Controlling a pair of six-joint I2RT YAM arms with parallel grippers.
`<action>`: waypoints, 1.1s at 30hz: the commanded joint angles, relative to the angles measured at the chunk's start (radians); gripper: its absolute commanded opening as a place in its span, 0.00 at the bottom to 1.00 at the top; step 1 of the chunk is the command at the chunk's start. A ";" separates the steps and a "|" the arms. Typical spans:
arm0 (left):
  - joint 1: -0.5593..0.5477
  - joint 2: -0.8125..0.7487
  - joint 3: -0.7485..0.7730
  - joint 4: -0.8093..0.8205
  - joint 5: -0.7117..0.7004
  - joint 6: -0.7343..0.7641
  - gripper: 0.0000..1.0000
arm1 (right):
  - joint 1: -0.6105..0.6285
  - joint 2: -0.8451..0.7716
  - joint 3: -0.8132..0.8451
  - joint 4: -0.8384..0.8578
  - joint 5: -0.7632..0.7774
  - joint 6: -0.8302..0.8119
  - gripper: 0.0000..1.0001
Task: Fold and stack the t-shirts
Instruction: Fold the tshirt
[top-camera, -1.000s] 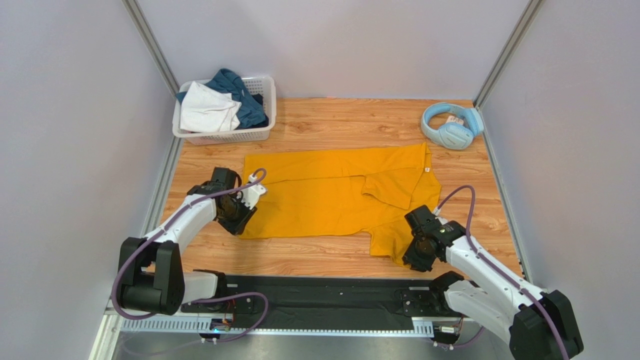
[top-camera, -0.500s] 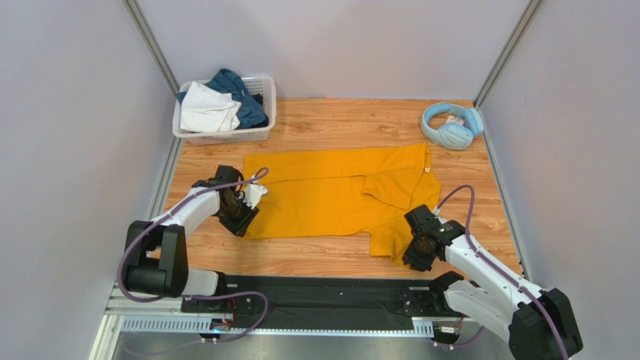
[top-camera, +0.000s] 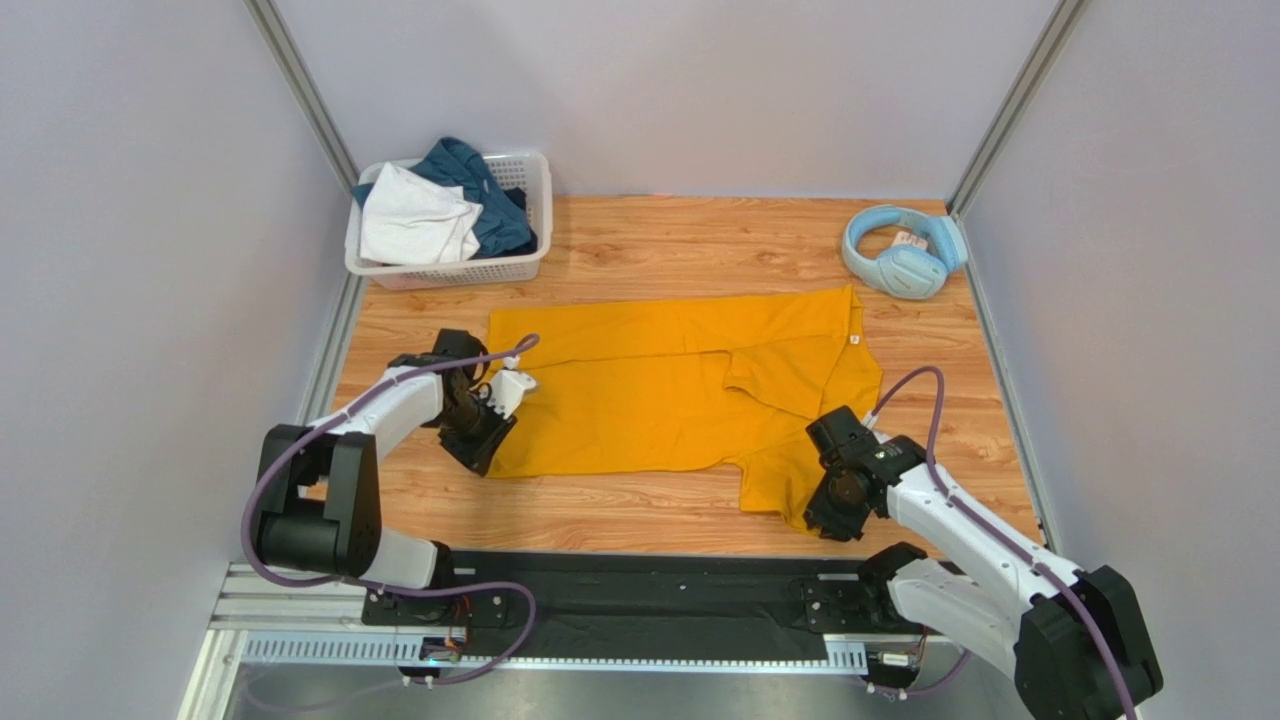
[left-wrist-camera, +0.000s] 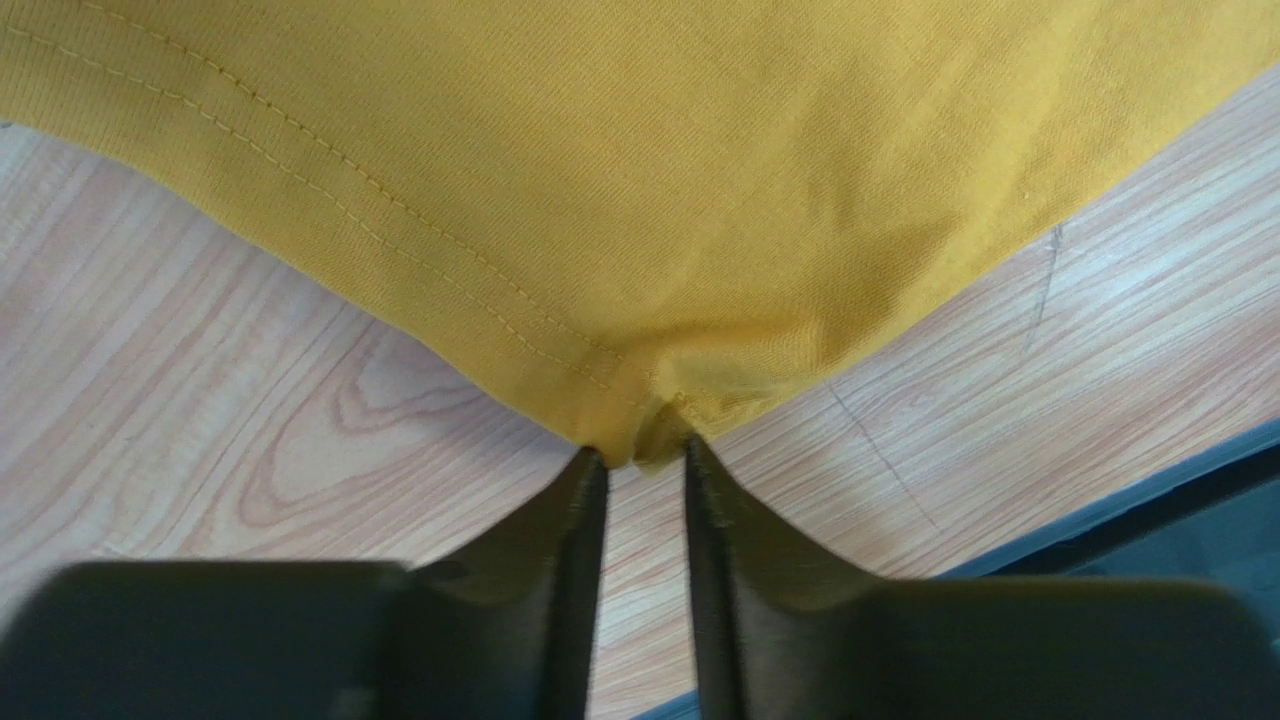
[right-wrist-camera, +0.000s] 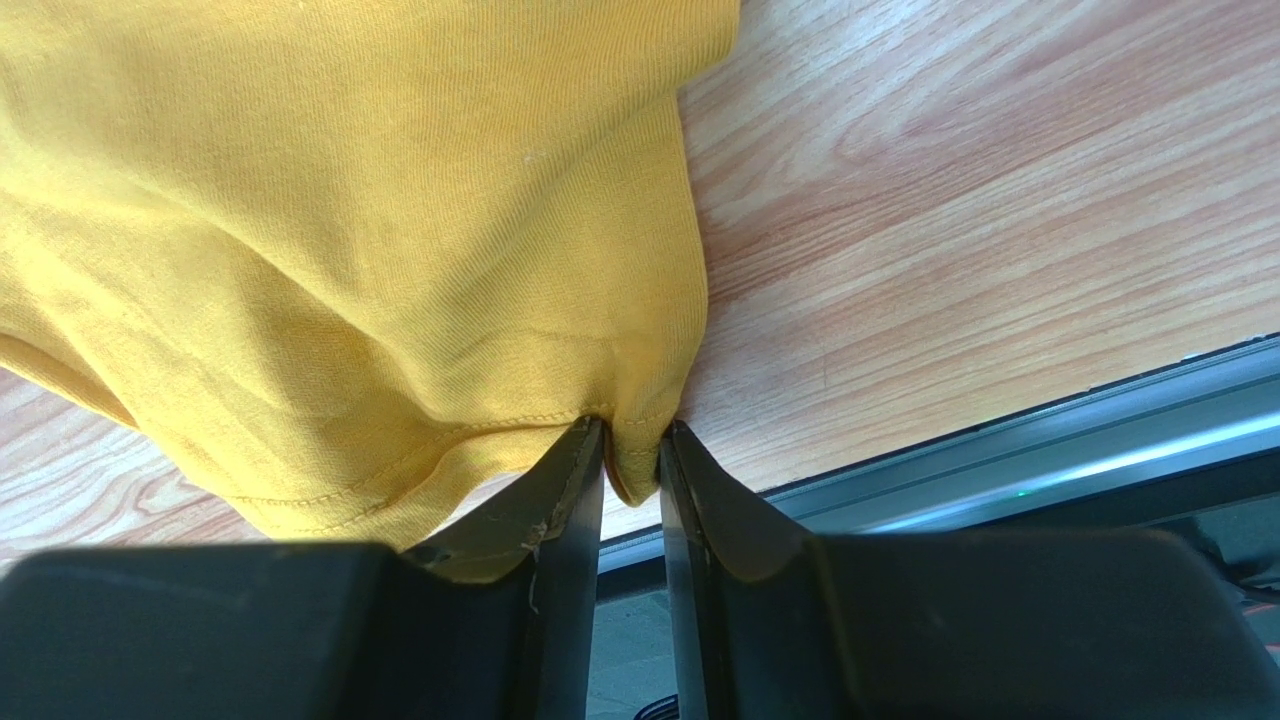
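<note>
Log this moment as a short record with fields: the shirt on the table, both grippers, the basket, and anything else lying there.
shirt: yellow t-shirt lying flat on the table, with a flap folded over near its right side
left gripper: pinching the shirt's near left corner
right gripper: pinching the hem at the shirt's near right end
basket: far left, holding a white garment and a teal-blue garment
other: headphones, far right, apart from the shirt

Beyond the mustard-yellow t-shirt (top-camera: 676, 383) you have bare tabletop (top-camera: 691, 240) to pass over; a white lattice basket (top-camera: 451, 275) blocks its far-left, light-blue headphones (top-camera: 899, 251) its far-right.
</note>
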 joint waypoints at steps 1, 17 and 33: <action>0.002 0.048 0.010 -0.010 0.043 0.004 0.25 | 0.003 0.007 0.019 -0.017 0.030 -0.011 0.25; 0.003 -0.004 0.097 -0.125 0.025 0.052 0.00 | 0.003 -0.080 0.129 -0.134 0.026 -0.005 0.00; 0.034 -0.149 0.031 -0.185 -0.093 0.164 0.02 | 0.003 -0.232 0.292 -0.445 -0.049 -0.002 0.00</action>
